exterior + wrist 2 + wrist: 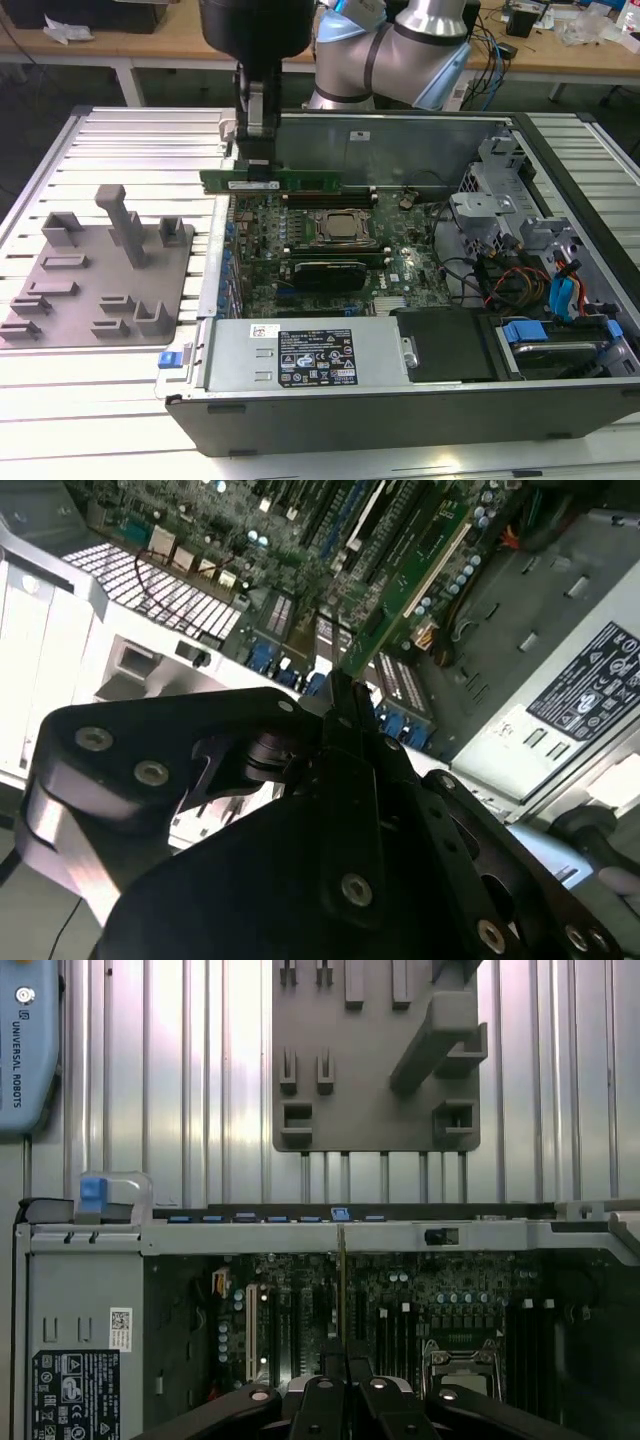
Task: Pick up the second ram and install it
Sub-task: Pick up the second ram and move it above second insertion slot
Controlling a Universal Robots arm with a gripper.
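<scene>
Clamping the second ram point(268, 181) between fingers point(260, 150) shut on its two flat faces, near mid-length. Holding the green stick level and on edge, raised above the motherboard point(255, 265) inside the open computer case point(400, 410), over the board's far corner toward the exterior view's left. Showing the second ram point(342, 1280) edge-on in the first wrist view, parallel to the long black slots point(385, 1340) below. Hanging well apart from the gray holder plate point(100, 270) on the ribbed tabletop point(130, 140), at the exterior view's left of the case.
</scene>
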